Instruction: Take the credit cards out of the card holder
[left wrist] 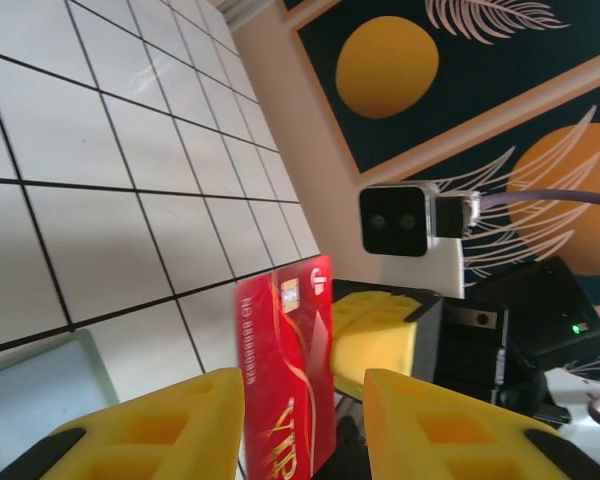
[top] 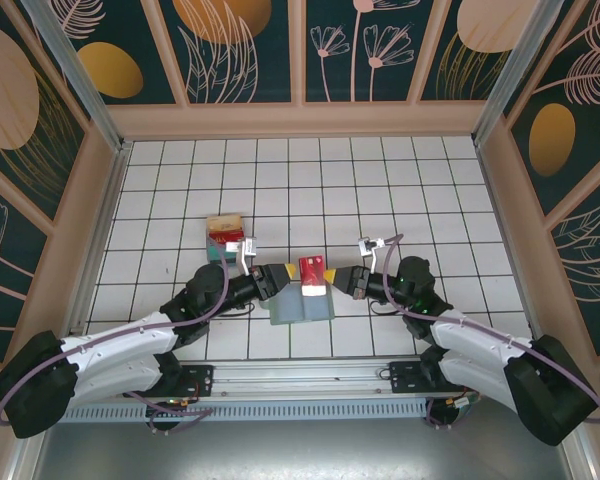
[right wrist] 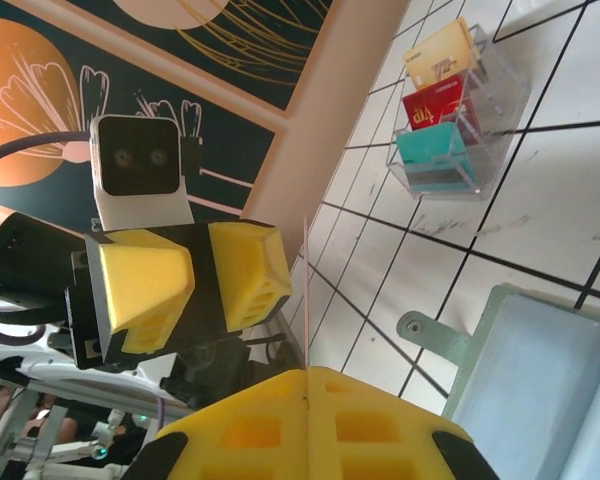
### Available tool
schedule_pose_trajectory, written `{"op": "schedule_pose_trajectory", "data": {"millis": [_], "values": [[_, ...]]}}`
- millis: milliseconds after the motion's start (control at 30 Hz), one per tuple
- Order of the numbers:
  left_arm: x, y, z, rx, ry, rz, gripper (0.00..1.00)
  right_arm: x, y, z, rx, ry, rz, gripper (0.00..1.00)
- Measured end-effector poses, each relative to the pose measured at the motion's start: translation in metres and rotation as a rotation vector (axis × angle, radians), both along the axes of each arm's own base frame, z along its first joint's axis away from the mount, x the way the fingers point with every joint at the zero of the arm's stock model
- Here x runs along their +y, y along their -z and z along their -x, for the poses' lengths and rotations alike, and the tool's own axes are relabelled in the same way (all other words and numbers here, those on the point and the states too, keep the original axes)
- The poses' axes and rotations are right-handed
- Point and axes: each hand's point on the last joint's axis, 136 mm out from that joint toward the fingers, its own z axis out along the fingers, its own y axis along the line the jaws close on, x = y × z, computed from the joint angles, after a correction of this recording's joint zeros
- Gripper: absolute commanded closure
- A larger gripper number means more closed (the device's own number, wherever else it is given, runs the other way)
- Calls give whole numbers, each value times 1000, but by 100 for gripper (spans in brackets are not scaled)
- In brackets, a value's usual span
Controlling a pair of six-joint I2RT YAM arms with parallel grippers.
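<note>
- Centrally in the top view, a red credit card (top: 311, 271) is held upright in the air, lettered VIP in gold in the left wrist view (left wrist: 292, 385).
- The right pincer (top: 333, 283) (right wrist: 307, 375) is clamped on that card's edge, pads pressed together.
- The left pincer (top: 280, 280) (left wrist: 305, 382) is partly open and grips nothing.
- The card holder (top: 302, 309) (right wrist: 540, 390) lies open on the desk (top: 430, 190), just below the card in frame.
- A clear box (top: 225, 239) of tan, red and teal cards sits up-left.

Bright, even light, faint shadows (nearest foreground in wrist views slightly soft).
</note>
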Motion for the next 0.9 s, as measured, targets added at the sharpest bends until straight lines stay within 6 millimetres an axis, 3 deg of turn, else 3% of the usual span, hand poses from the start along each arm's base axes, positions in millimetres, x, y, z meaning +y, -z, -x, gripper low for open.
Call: {"op": "schedule_pose_trajectory", "data": {"millis": [467,600,733,767,800,900], "values": [[-2,-1,6,6,32,21,70,22,-24,0,-34,-69,-32,100],[-2,-2,7,6,37,30,82,27,-22,-2,-23,-76,-24,100],[-1,-5,10,7,45,44,100,28,-19,-3,-14,-77,-17,100],[-1,-7,10,4,48,48,100,28,-19,-3,-12,-77,-16,98],[-1,-8,11,-1,49,49,100,28,-18,-3,-12,-77,-16,91],[0,-9,11,-3,51,51,100,28,-20,-4,-19,-77,-15,55]]}}
